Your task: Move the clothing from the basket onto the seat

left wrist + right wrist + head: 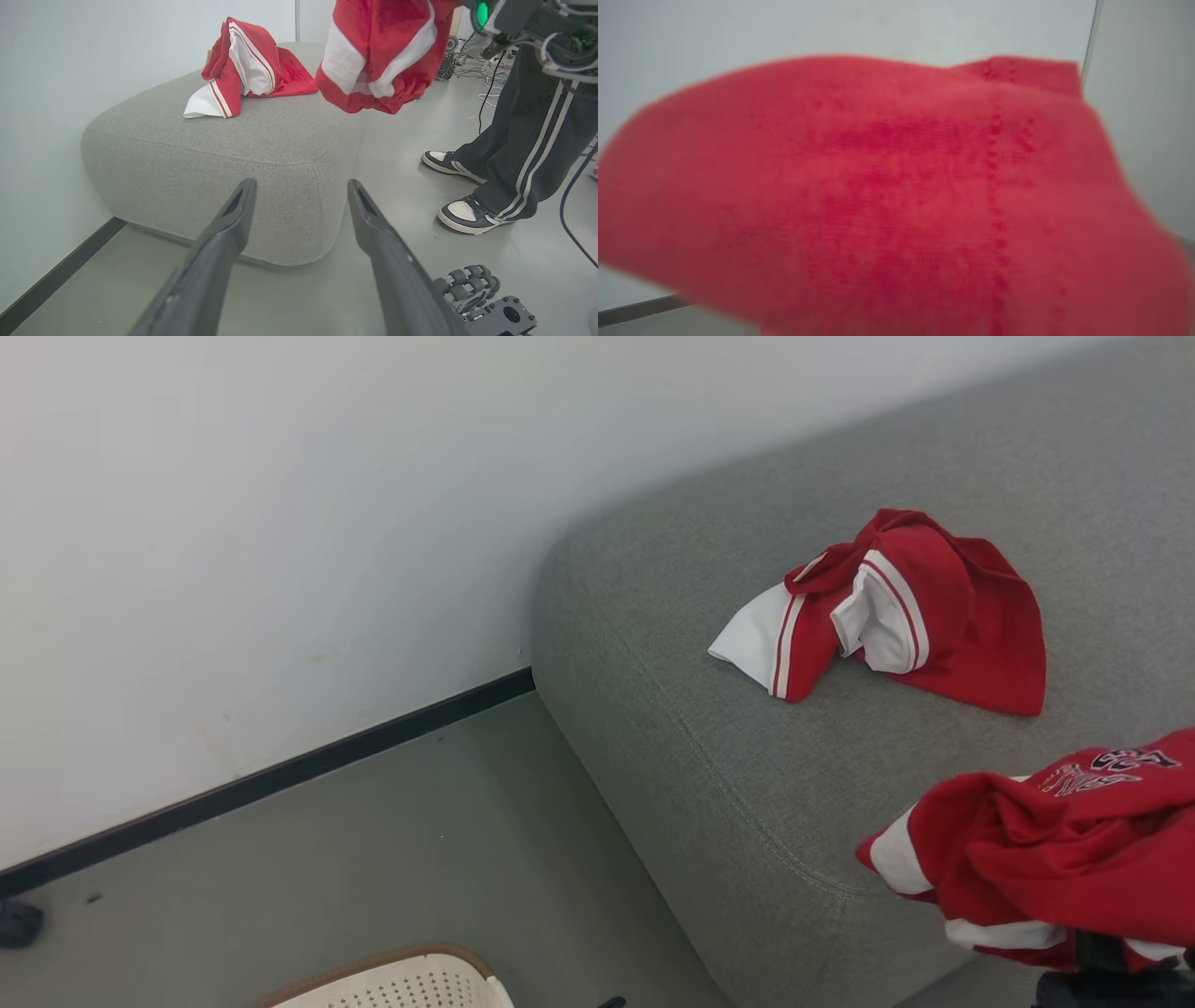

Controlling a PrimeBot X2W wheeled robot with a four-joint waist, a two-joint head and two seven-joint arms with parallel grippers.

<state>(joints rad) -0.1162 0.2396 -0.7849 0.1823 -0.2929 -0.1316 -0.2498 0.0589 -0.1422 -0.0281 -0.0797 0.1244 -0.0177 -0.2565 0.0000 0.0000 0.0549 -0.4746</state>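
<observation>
One garment [896, 607] lies on the seat [653, 709]; the lettered garment [1046, 859] hangs bunched over the right gripper [1103, 959], its jaws clamped on it. Left gripper [301, 185] gapes wide, empty.

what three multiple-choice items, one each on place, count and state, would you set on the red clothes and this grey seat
1. The crumpled garment lies: A on the seat; B between the jaws of the left gripper; C beneath the seat.
2. Red garments in view: A one; B two; C four.
3. The left gripper's jaws: A shut on cloth; B open, empty; C shut, empty.
Answers: 1 A, it rests on the cushion top; 2 B, the crumpled one plus the hanging garment; 3 B, they stand apart, nothing between.
</observation>
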